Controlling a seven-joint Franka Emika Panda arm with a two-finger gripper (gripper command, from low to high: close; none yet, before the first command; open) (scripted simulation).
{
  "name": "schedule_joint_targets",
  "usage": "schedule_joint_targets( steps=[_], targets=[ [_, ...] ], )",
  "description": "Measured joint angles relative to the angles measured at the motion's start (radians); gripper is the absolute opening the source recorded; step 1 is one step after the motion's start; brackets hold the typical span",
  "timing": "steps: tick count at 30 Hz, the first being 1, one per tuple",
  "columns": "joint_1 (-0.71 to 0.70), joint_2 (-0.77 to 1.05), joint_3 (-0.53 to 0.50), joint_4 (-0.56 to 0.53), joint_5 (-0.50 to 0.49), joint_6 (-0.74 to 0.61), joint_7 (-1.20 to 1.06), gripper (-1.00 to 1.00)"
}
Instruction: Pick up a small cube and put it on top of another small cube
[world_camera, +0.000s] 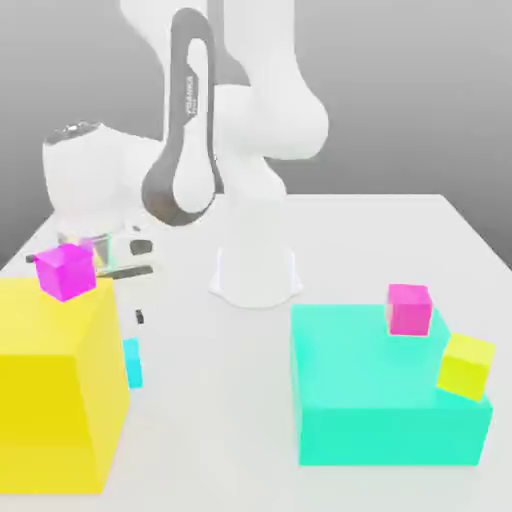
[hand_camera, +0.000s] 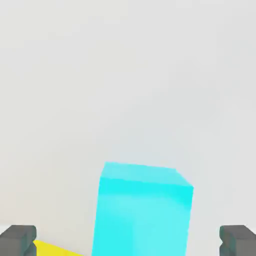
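In the exterior view, the cyan cube (world_camera: 133, 363) sits on the table (world_camera: 225, 400), partly hidden by the big yellow block (world_camera: 45, 390). A magenta cube (world_camera: 66, 271) shows at that block's far edge, though exactly how it rests there is hard to tell. On the exterior view's right, a pink cube (world_camera: 409, 310) and a small yellow cube (world_camera: 466, 366) are on the turquoise block (world_camera: 385, 385). In the hand view, the gripper (hand_camera: 128, 241) is wide open, holding nothing, with the cyan cube between its fingers, touching neither.
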Motion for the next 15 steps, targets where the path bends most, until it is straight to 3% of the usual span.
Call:
schedule_joint_targets(
  steps=[6,11,15],
  targets=[
    [0.000,0.000,0.000,0.000,0.000,0.000,0.000,0.00],
    [0.058,0.106,0.045,0.019,0.231,0.102,-0.055,0.00],
    [0.033,0.174,0.090,0.035,0.323,0.150,-0.119,0.00]
  ],
)
